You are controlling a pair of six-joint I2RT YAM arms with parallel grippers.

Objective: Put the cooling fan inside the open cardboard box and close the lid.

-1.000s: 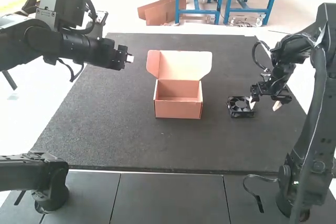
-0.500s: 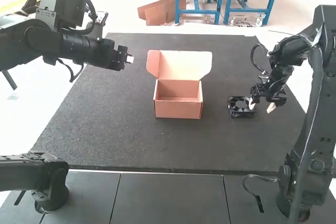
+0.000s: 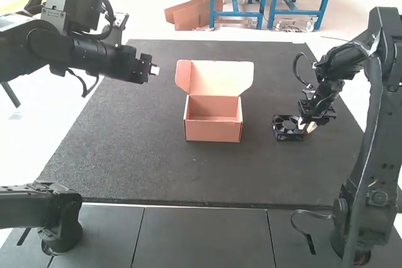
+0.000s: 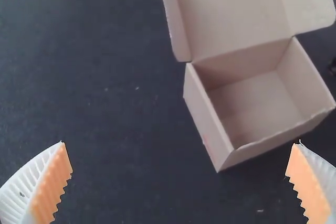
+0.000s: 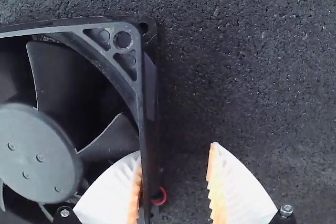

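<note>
Fingers of my right gripper were apart, astride frame wall of cooling fan, lying flat right of cardboard box; left gripper, also spread, hung left of box.

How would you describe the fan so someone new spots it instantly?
Start at the big black mat and find the open cardboard box near its middle. On the box's right-arm side the cooling fan lies flat on the mat, with the right gripper open and straddling its frame edge. It is the only small, square black frame with round blades inside.
</note>
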